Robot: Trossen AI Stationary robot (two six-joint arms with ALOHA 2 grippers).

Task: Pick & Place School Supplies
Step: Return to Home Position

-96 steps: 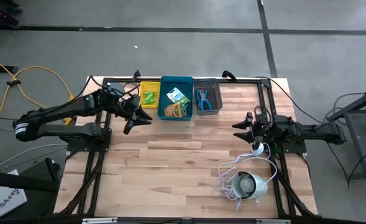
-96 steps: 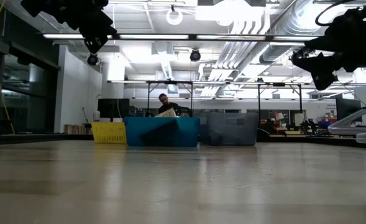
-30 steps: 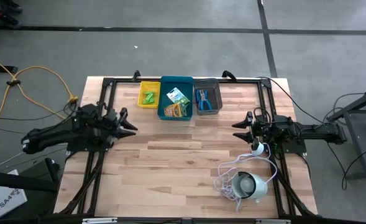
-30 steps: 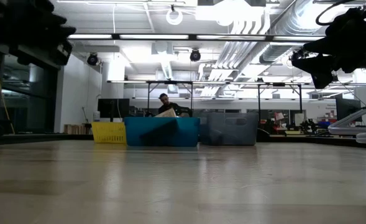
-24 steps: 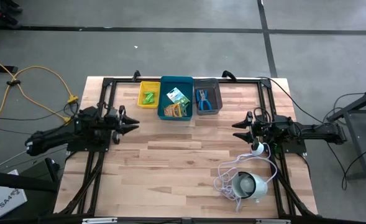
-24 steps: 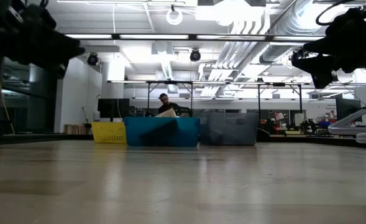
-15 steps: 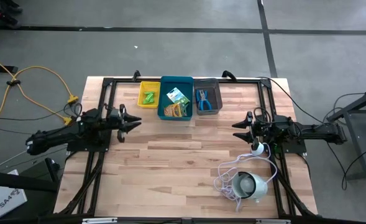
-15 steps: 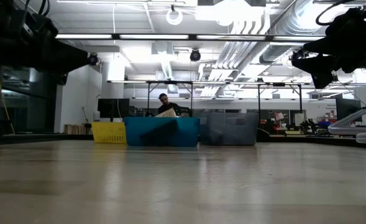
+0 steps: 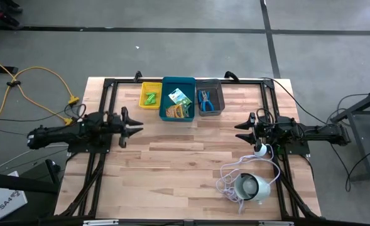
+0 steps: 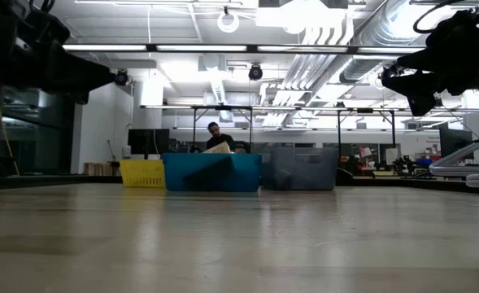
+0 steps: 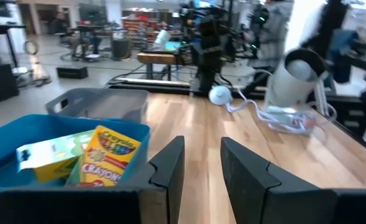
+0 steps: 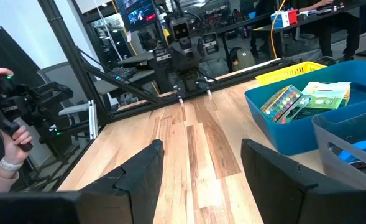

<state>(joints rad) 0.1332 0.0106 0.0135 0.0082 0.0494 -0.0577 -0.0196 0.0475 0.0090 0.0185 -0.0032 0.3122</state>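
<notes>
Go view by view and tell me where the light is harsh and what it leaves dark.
Low view: the bright ceiling lights backlight the left arm and the right arm into black silhouettes; the blue bin shows a shaded near wall. High view: even light, no glare on the table. Left wrist view: a blown-out white patch behind the white device.

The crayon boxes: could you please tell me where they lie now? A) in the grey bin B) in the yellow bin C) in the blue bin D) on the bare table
C: in the high view both crayon boxes lie inside the blue bin, which stands between the yellow bin and the grey bin.
</notes>
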